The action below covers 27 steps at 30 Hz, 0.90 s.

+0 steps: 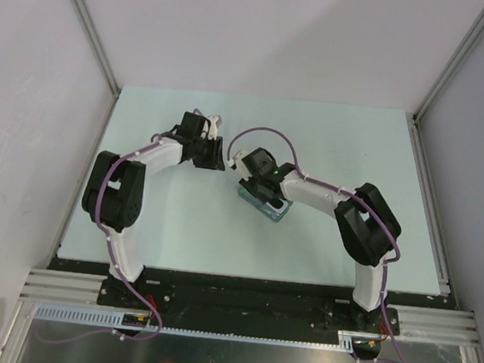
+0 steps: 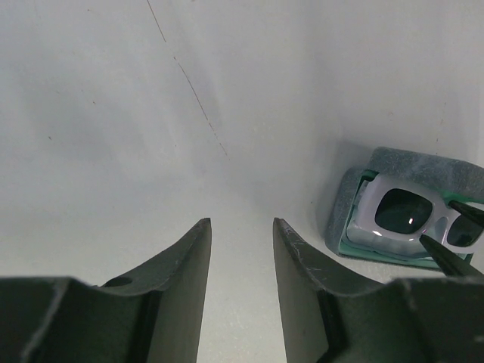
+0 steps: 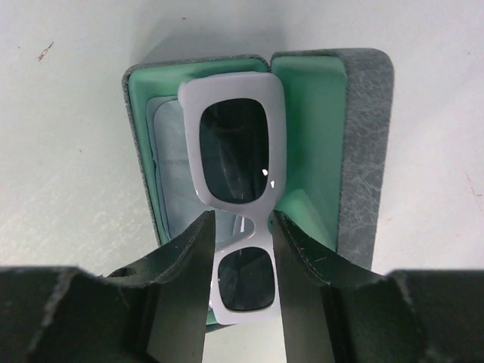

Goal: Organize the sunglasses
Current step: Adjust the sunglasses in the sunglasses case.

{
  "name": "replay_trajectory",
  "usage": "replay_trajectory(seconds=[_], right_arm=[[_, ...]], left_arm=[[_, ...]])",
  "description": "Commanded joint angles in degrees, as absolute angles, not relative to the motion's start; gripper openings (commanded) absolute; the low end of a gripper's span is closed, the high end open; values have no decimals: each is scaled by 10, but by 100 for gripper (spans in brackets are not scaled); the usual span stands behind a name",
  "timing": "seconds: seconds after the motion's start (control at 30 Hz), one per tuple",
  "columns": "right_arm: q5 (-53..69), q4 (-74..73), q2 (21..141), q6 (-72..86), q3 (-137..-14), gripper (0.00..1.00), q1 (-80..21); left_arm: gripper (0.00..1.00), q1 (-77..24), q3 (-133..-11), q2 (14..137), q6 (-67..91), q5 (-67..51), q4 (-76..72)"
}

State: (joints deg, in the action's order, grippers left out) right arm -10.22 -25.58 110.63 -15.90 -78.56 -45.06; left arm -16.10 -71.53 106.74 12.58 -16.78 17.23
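Desk was smooth and pale, so light case could have slid if frame dragged. Case lay open mid-desk, slightly right: fuzzy grey felt outside, mint lining. Sunglasses lay inside it; chunky glossy white frame with dark rectangular lenses might have slipped or sat askew, blocking closure. Right pincer straddled bridge, squeeze could not be told. Left pincer spread, empty.
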Motion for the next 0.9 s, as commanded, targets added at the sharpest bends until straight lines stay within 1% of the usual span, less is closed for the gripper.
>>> replay_trajectory(seconds=[0.0,0.3,0.63,0.7,0.8,0.87], right_arm=[[-142,-245,1117,-178,-802,41,-462],[-156,-247,1138,-181,-803,41,-464],[-179,-245,1125,-183,-802,24,-470],[-178,-245,1122,-185,-803,17,-470],[-185,-243,1118,-187,-803,12,-472],[-188,-245,1114,-189,-803,11,-474]], left_arm=[[43,-157,-716,1063,127,-180,158],[43,-157,-718,1063,127,-181,158],[43,-157,-716,1063,127,-179,158],[43,-156,-716,1063,127,-180,157],[43,-157,-716,1063,127,-182,156],[43,-157,-716,1062,127,-181,158]])
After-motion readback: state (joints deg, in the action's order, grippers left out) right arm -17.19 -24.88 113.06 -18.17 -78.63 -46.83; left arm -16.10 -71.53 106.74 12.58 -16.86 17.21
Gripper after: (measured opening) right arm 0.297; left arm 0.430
